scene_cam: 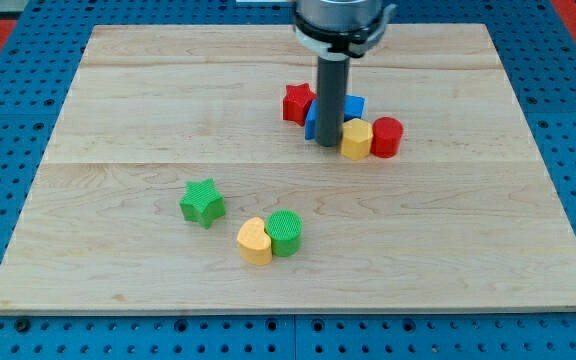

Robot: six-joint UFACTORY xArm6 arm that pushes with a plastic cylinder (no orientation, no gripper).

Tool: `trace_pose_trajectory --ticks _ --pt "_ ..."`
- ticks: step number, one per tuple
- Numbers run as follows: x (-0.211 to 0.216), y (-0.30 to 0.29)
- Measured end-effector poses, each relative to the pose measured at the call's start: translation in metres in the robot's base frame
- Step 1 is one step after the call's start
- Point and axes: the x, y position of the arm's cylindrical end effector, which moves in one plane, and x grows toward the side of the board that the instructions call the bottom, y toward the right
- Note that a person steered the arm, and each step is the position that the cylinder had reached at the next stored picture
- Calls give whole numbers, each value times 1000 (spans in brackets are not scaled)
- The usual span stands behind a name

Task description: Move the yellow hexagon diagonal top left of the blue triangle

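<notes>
Where the straight dark rod comes down from the view's top, my tip (329,143) rests on the pale wooden board (118,110) in the middle of a tight cluster of blocks. Having no jaws, it grasps nothing; it only stands against things. It looks to be touching the yellow hexagon block (357,140) just to its right in the view, though the exact contact is hard to make out.

Behind the rod sit blue pieces (353,106), largely hidden by it. A bit shows on the rod's left and a bit on its right, and I cannot tell whether they are one block or two, nor make out the triangle's outline. A red star-like block (297,103) lies at the cluster's left, touching the blue. A red cylinder block (387,137) is pressed against the yellow hexagon's right side.

Well apart, toward the view's bottom left, a green star block (202,202) stands alone. Near it, lower and to the right, a yellow heart-shaped block (254,240) and a green round block (286,233) touch side by side.

The arm's body above the rod is cut off by the view's top edge.
</notes>
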Motion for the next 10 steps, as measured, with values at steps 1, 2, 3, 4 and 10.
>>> trace_pose_trajectory --ticks 1,2,3,4,10 --pt "44 -35" --pt "51 48" --pt "49 98" --pt "13 56" --pt "-13 -16"
